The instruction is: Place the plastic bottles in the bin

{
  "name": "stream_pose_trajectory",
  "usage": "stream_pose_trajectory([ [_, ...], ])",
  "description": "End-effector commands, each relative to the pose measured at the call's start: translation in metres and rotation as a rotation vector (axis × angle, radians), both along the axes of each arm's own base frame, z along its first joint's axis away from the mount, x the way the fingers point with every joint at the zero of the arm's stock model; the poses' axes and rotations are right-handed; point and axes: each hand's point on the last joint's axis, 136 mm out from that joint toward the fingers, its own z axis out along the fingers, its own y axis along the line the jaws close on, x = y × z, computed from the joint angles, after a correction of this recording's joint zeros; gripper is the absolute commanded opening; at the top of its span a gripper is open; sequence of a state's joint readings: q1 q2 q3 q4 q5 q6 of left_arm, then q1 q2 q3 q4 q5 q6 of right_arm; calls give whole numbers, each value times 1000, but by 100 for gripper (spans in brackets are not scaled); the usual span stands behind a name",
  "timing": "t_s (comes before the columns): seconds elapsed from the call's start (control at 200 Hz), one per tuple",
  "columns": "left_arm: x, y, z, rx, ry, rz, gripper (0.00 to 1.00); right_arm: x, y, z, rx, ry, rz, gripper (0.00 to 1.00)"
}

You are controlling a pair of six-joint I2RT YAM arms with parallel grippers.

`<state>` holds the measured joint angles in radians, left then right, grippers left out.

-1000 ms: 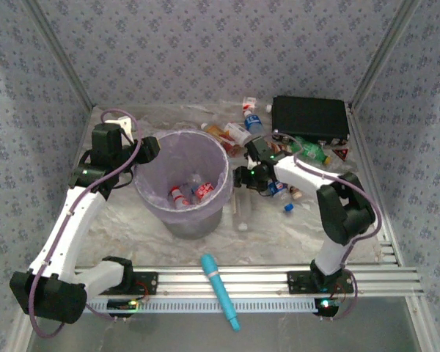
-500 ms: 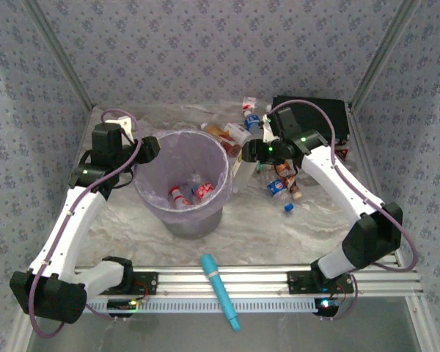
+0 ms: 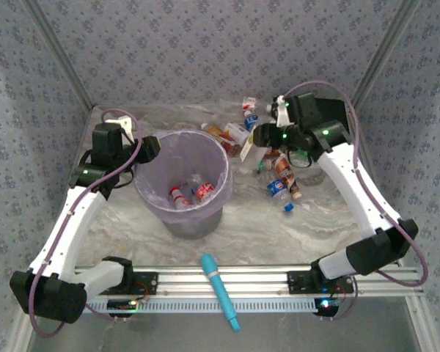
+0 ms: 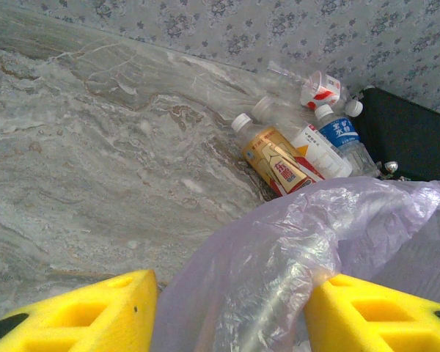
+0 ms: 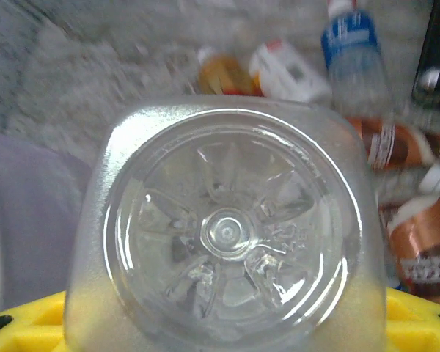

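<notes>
The clear plastic bottle in the right fingers looks empty, so it is probably very light. Its thin wall should give under pressure and its smooth skin may slip. The squared shoulders around its ribbed base look like the stiffest place to hold, and the yellow fingers are clenched on either side of the body there, with the base turned towards the wrist camera. A hard squeeze at mid-body would likely buckle it, so a hold low on the body seems the sounder choice.

From above, this bottle hangs just beside the far right rim of the round translucent pale-lilac bin, not yet over the opening. Two red-labelled bottles already lie at the bottom. More small bottles with orange, blue and brown labels lie loose on the marbled desk, to the right of the bin and at its far side.

The right arm is stretched out: its long white link runs from the near right corner towards the far wall, and its wrist is bent left towards the bin. The left arm reaches up the left side to the bin's far left rim. The left fingers stand apart with the lilac liner bulging between them, and I cannot tell whether they pinch it.
</notes>
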<state>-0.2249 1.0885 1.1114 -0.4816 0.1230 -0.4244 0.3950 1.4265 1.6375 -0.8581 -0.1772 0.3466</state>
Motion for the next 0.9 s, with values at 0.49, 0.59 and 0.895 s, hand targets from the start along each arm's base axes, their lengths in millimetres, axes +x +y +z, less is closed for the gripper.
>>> stream_pose_trajectory([
  [0.49, 6, -9, -10, -4, 33, -20, 55, -55, 111, 132, 100, -302, 398, 59],
  [0.59, 5, -8, -9, 0, 30, -19, 55, -64, 139, 111, 78, -237, 486, 59],
  [0.895, 3, -5, -11, 10, 31, -8, 55, -92, 192, 27, -41, 6, 676, 59],
])
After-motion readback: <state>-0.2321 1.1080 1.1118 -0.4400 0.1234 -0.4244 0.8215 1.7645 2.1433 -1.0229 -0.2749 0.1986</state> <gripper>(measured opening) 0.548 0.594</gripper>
